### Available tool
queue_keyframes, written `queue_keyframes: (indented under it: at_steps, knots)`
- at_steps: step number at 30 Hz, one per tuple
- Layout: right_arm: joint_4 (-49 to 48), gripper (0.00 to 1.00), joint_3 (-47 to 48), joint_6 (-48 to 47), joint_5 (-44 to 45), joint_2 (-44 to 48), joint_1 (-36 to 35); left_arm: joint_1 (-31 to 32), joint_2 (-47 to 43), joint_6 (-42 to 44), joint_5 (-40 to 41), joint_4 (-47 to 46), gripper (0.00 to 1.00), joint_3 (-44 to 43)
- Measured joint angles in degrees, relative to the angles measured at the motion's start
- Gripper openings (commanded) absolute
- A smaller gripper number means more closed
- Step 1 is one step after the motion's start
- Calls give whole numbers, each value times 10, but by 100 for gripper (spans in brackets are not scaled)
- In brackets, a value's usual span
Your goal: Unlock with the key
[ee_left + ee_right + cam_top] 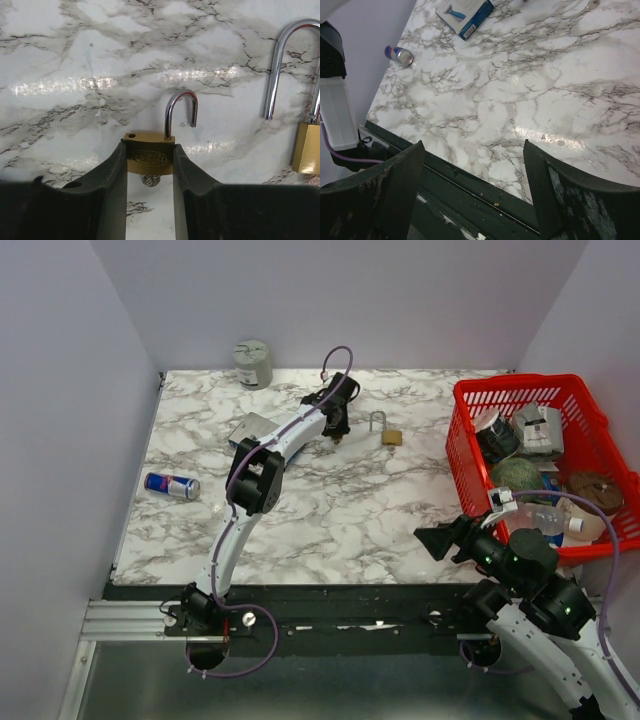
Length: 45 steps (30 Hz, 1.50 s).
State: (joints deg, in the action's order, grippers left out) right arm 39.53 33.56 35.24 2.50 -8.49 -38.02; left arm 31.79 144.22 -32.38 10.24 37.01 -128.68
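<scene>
A small brass padlock sits between the black fingers of my left gripper, which is shut on its body. Its steel shackle is swung open, one leg free of the body. The silver key sticks out of the padlock's underside, close above the marble. In the top view my left gripper reaches down at the far middle of the table and hides this lock. A second, larger brass padlock lies to its right. My right gripper hovers open and holds nothing over the table's front right edge.
A red basket full of odds and ends stands at the right edge. A razor pack lies left of my left gripper. A drink can lies on its side near the left edge. A grey tin stands at the back.
</scene>
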Motion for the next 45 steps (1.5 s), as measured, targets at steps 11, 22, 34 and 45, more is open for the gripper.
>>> queue_keyframes:
  at_steps: [11,22,34,45]
  knots:
    - [5,88,0,3,8,0,0,-3,0,0,-2,4,66,3]
    - [5,88,0,3,9,0,0,-2,-17,23,-3,-36,78,41]
    - [3,96,17,-31,9,-50,0,-2,-137,102,-10,-96,82,159]
    - [-69,100,66,-79,9,-169,0,-2,-470,157,-36,-243,94,359]
